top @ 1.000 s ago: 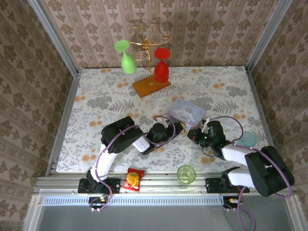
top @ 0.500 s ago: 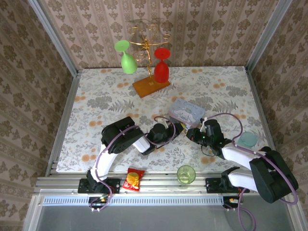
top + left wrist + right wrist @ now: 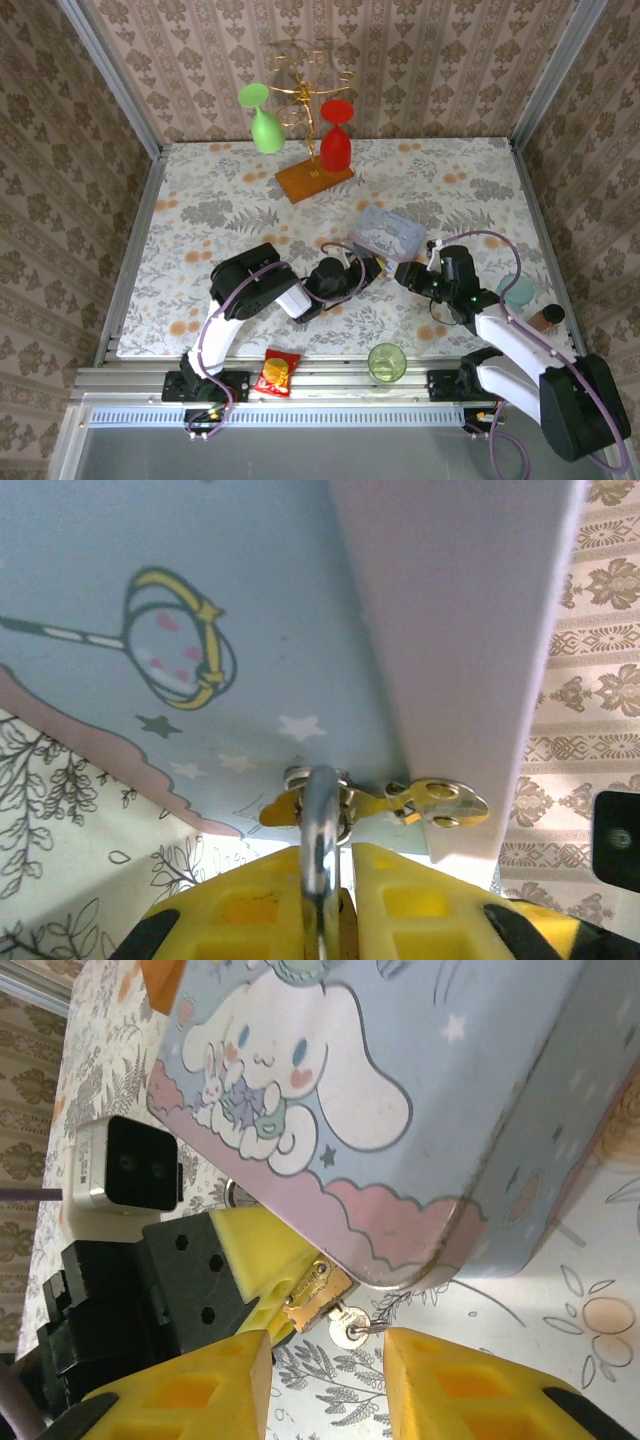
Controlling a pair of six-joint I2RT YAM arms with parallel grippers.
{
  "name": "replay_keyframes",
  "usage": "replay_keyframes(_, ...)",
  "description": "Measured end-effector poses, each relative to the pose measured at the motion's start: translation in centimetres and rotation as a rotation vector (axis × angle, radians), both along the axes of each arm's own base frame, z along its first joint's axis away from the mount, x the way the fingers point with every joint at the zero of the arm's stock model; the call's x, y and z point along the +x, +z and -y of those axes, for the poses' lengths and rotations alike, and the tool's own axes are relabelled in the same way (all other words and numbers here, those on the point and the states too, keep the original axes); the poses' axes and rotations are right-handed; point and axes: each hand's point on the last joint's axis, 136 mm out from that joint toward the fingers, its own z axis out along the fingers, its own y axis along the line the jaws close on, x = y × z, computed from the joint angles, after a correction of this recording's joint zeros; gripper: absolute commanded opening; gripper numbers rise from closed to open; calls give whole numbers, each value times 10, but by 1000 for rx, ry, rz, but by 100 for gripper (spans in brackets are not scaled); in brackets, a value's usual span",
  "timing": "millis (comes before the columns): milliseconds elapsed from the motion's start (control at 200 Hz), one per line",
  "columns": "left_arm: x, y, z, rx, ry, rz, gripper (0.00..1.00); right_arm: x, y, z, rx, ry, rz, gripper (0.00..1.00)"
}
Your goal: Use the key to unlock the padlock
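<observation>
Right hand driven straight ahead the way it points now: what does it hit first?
Probably the key, protruding from the padlock just ahead of the open right hand; the blue tin sits behind it. Depth unclear.

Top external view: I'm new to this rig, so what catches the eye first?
The cartoon-printed pale-blue tin at mid-table, with the left gripper and right gripper facing each other at the padlock by its near corner. Behind, a red glass and a green glass hang from a gold rack at the far edge.
</observation>
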Motion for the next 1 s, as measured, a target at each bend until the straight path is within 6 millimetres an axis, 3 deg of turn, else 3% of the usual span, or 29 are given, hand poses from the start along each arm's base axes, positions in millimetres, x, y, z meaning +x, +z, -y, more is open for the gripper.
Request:
replay_keyframes(220,-2,-1,-5,3,0,-13,4,-5,-20,-8,-127,89,-28,30)
replay_keyframes(400,-3,0,-5,-2,-8,-21,3,0,-16,-20,-186,156,14,31)
replay_keyframes(625,-3,2,-4,-12,-10,-33,3,-3,-38,-28,-268,202,-11,34)
replay_keyframes(785,-3,1,-5,-12,-9,-40,2,-2,-41,-35,-319,222,21,35)
replay_keyframes(1000,-1,1,-6,-11,-5,-42,1,-2,-50,-42,-446,254,43,30)
